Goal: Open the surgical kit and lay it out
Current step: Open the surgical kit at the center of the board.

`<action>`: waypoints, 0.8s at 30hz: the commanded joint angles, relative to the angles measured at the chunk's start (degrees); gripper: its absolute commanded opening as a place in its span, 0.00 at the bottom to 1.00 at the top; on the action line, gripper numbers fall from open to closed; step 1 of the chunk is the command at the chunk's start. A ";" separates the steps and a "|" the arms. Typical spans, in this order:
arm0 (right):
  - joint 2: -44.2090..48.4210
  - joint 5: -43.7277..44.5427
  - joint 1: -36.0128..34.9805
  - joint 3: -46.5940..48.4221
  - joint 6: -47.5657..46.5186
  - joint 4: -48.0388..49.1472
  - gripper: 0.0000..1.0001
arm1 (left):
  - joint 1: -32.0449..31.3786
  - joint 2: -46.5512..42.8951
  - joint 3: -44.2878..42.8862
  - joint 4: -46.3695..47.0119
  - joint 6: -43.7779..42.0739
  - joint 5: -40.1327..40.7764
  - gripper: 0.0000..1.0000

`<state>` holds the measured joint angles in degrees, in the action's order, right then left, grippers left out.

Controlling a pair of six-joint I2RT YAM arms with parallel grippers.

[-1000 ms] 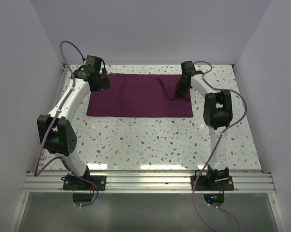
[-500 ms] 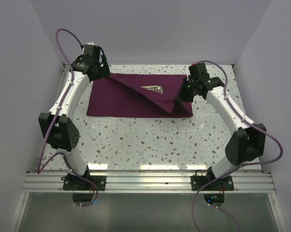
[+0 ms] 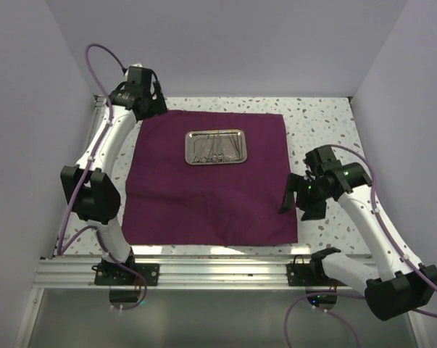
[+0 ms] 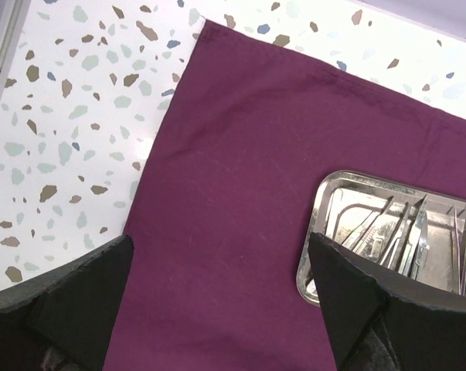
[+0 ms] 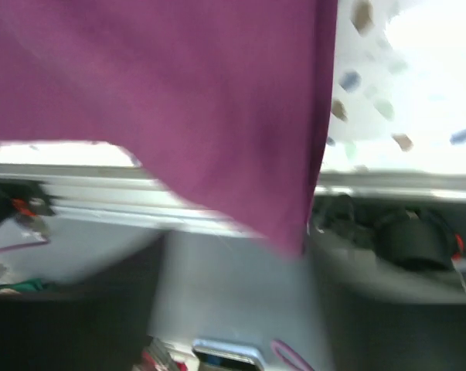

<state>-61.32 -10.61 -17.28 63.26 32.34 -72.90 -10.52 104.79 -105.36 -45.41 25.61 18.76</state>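
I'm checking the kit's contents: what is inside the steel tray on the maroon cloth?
Thin silver instruments lie in the tray, overlapping one another. How many there are, and whether anything lies beneath them, cannot be made out.

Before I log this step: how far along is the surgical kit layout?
Done: the cloth lies unfolded on the table, exposing the tray with the instruments inside. In hand: the right gripper is at the cloth's near-right edge, where a flap stands lifted; the left gripper hovers open over the far-left corner. Left: flattening that flap and setting out the instruments.
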 commanded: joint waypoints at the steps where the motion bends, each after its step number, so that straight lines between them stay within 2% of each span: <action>1: -1.17 2.08 -0.04 -2.88 -2.54 -8.13 0.98 | -0.02 -1.08 1.65 0.85 1.38 -0.66 0.99; 8: -5.64 6.04 -0.04 3.35 -1.14 -3.05 0.98 | -0.11 -5.73 7.79 0.67 1.29 -0.83 0.99; 10: -8.19 5.52 -0.04 5.46 -0.52 3.36 0.98 | -0.11 -6.44 9.81 1.63 0.59 -3.20 0.99; 13: -17.14 1.48 -0.04 12.46 0.44 12.15 0.98 | -1.77 -6.01 12.20 5.14 -1.34 -7.95 0.98; 16: -26.38 -0.72 -0.21 20.54 1.67 14.72 0.93 | -6.51 -1.63 9.14 4.46 -4.07 -7.70 0.97; 17: -29.27 -0.90 -0.21 22.15 1.94 14.89 0.91 | -7.74 1.87 5.29 3.67 -4.68 -6.73 0.97; 19: -30.78 -1.34 -0.48 25.66 1.85 14.98 0.89 | -10.74 5.75 -0.86 1.30 -5.39 -4.71 0.96; 20: -31.22 -1.43 -0.56 26.29 1.07 14.90 0.86 | -11.27 9.25 -2.55 0.76 -5.39 -4.61 0.96; 24: -31.58 -0.29 -0.48 27.70 -1.13 12.88 0.85 | -13.20 15.78 -7.31 -0.47 -5.22 -4.53 0.94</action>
<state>-94.48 -10.00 -17.47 87.72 33.06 -59.16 -23.49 116.99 -109.27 -44.01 21.96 13.67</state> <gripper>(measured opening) 0.854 0.946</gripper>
